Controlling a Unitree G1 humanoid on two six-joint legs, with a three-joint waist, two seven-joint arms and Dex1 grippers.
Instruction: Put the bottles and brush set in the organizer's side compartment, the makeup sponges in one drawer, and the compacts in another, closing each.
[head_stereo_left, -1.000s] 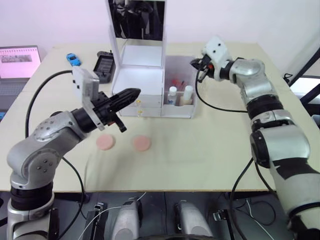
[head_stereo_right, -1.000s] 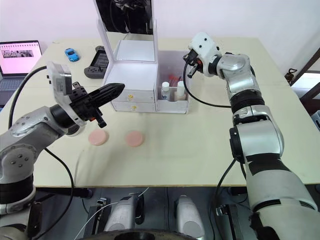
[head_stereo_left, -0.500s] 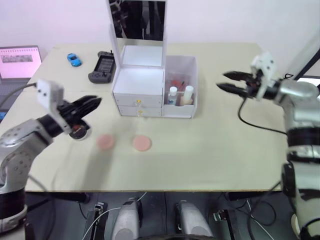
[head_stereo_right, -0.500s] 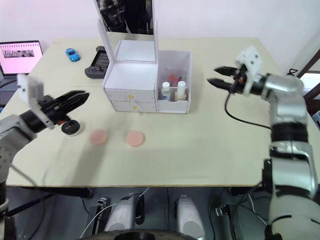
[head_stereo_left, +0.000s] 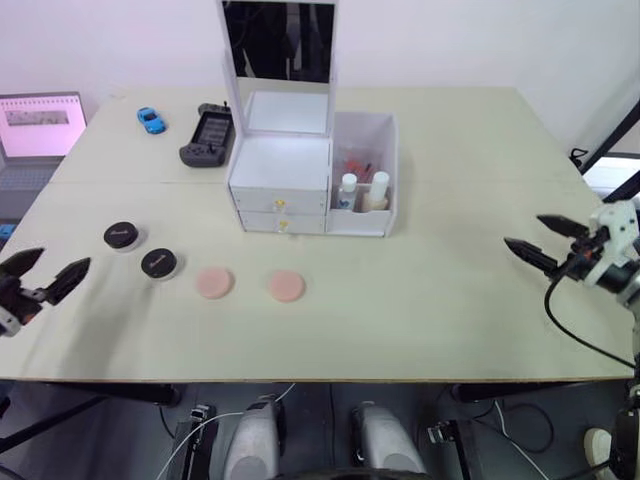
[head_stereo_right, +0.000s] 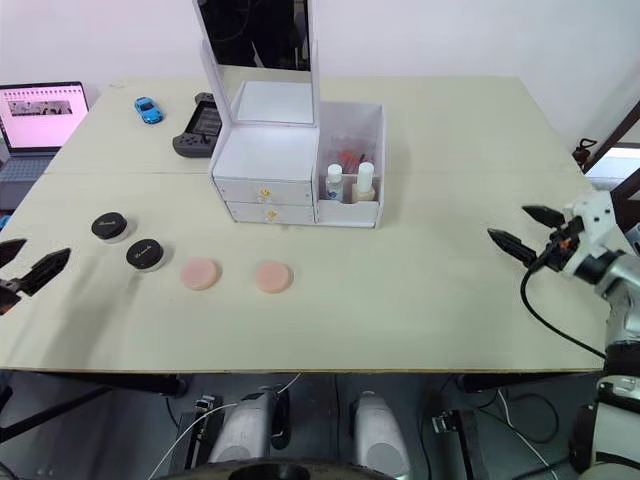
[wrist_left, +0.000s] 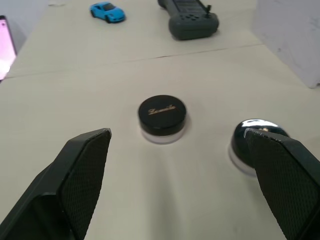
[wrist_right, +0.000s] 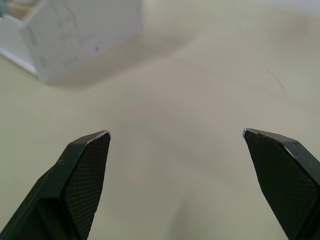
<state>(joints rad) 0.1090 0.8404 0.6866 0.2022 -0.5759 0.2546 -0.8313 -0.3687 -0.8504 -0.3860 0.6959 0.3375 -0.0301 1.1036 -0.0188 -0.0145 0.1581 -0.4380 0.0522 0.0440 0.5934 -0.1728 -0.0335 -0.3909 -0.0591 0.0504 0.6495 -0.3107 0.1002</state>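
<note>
Compacts, two small round cases with black lids and whitish rims (head_stereo_left: 121, 236) (head_stereo_left: 159, 263), sat near the desk's left edge in the left eye view, with two flat round pale-pink sponges (head_stereo_left: 212, 283) (head_stereo_left: 285, 287) beside them toward the middle. You had the left gripper (head_stereo_left: 38, 276) spread and empty at that left edge, the right gripper (head_stereo_left: 540, 243) spread and empty near the right edge. Behind, the white plastic organizer (head_stereo_left: 280, 190) stood with both gold-knobbed drawers shut, two small bottles (head_stereo_left: 346, 191) (head_stereo_left: 376, 190) upright in its side compartment (head_stereo_left: 384, 130).

Right eye view: same layout; the sponges (head_stereo_right: 199, 273) (head_stereo_right: 272, 276) lay well apart from the organizer.

Left wrist view: one compact (wrist_left: 162, 119) lay between the open fingers (wrist_left: 82, 176), the other (wrist_left: 244, 151) partly behind a finger. You would likely find them light, rigid and slick-lidded, so pinch across the rim.

Right wrist view: fingers (wrist_right: 85, 177) wide apart over bare desk (wrist_right: 175, 130).
</note>
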